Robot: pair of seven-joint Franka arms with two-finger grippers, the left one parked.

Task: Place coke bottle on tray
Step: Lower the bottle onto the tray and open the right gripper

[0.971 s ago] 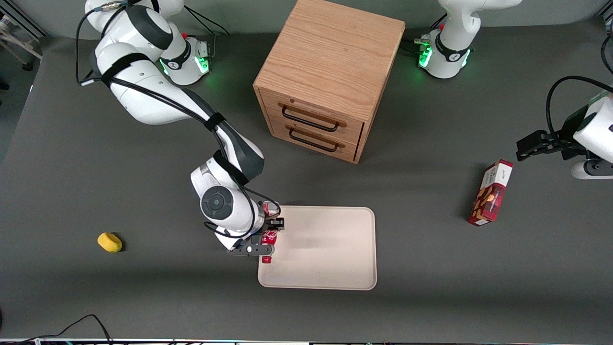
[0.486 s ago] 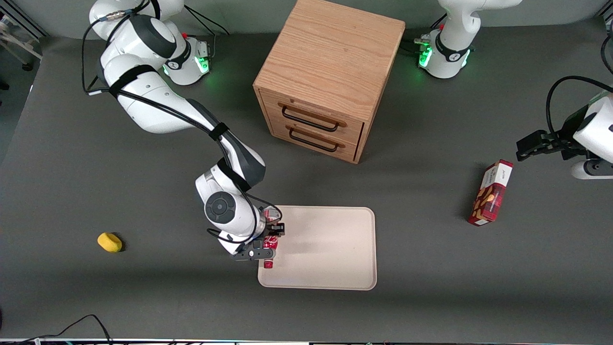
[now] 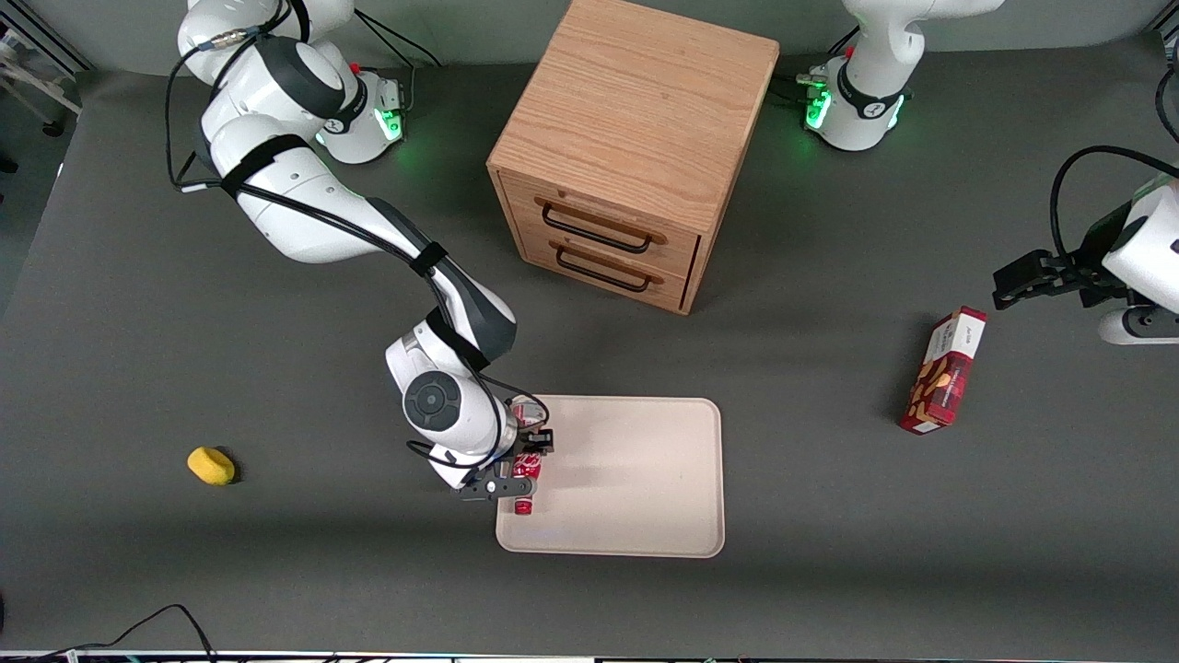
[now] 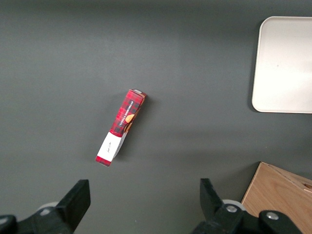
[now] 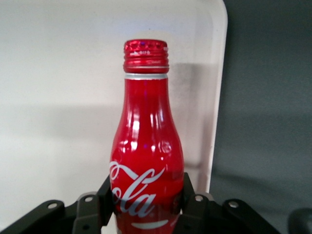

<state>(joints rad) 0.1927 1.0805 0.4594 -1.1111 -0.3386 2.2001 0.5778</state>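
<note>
Since a second ago the right arm has lowered the coke bottle (image 3: 525, 471) a little toward the tray (image 3: 636, 488), the red cap still showing near the tray's edge toward the working arm's end; nothing else on the table has shifted. The gripper (image 3: 521, 460) hangs over that same end of the tray, its two fingers (image 5: 191, 204) pressed against either side of the bottle's lower body and pinching it firmly, as the right wrist view shows, with the white script logo between them and the capped neck pointing away over the cream surface. Whether the bottle's base touches the tray cannot be told. A yellow lemon (image 3: 211, 465) lies well apart toward the working arm's end. Toward the parked arm's end lies a red snack box (image 3: 944, 370). Farther from the front camera than the tray stands a wooden drawer cabinet (image 3: 626, 147), both drawers shut.
</note>
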